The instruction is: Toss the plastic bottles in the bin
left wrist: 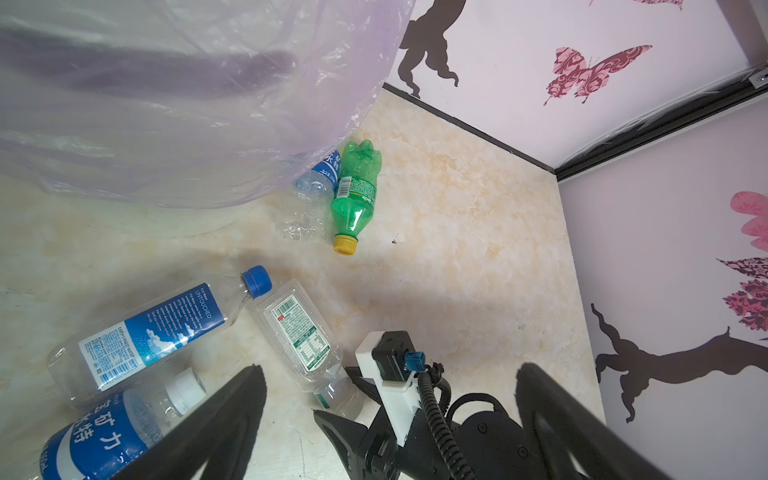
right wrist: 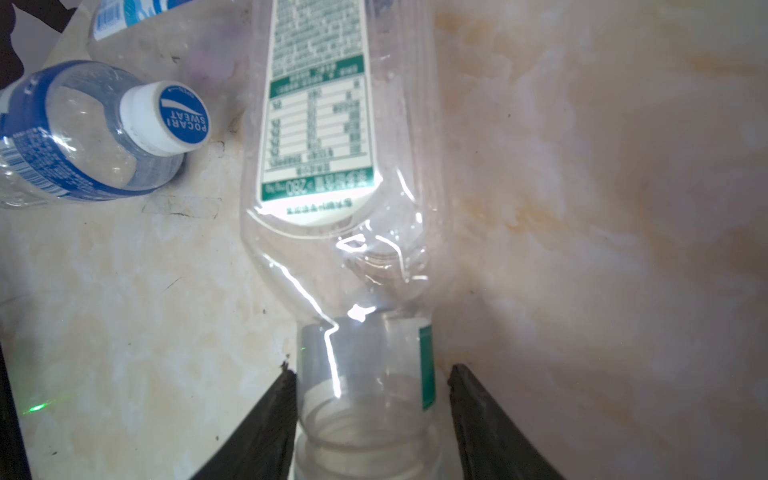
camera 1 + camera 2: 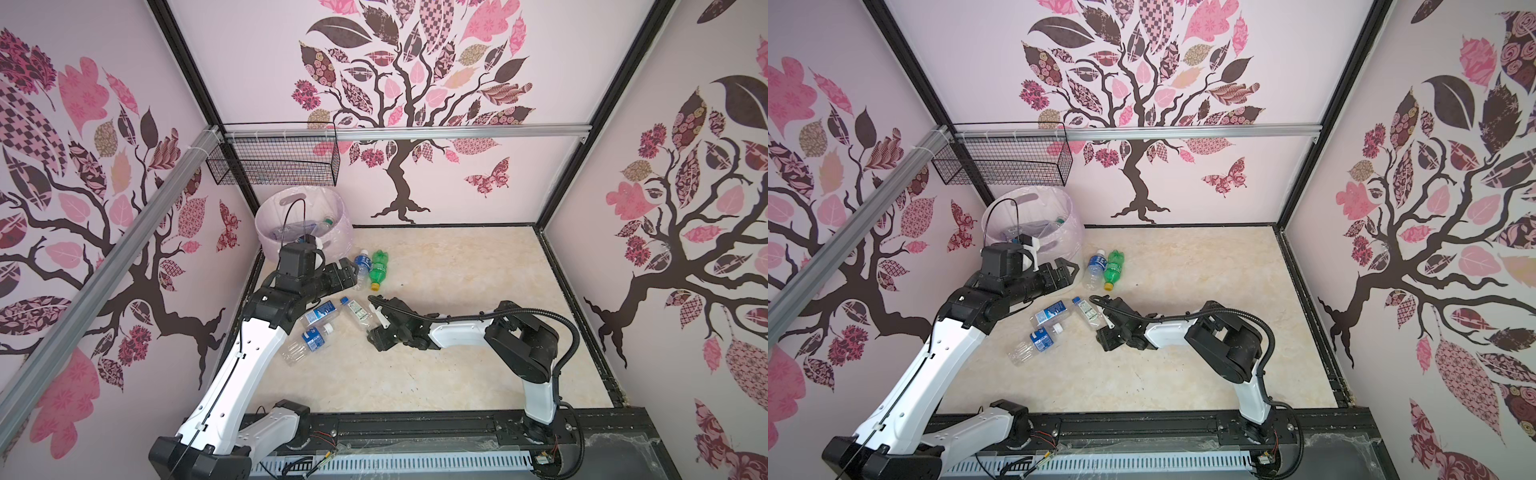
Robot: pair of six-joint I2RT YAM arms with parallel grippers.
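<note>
some plastic bottles [image 3: 327, 222] already in the bin [image 3: 266, 232]; five left on the floor [image 3: 457, 332]. my r gripper [image 2: 374, 374] straddles the neck of the green-white label bottle [image 2: 316, 124], not clamped yet, gap on one side. l gripper [image 3: 351, 274] gaping, empty, by the bin.

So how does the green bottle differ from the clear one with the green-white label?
The green bottle is tinted green; the clear bottle is colourless. The green bottle has a yellow cap; the clear bottle's neck looks uncapped. The green bottle lies ungripped; the clear bottle's neck sits between the right gripper's jaws. Both lie on their sides on the table, outside the bin.
</note>
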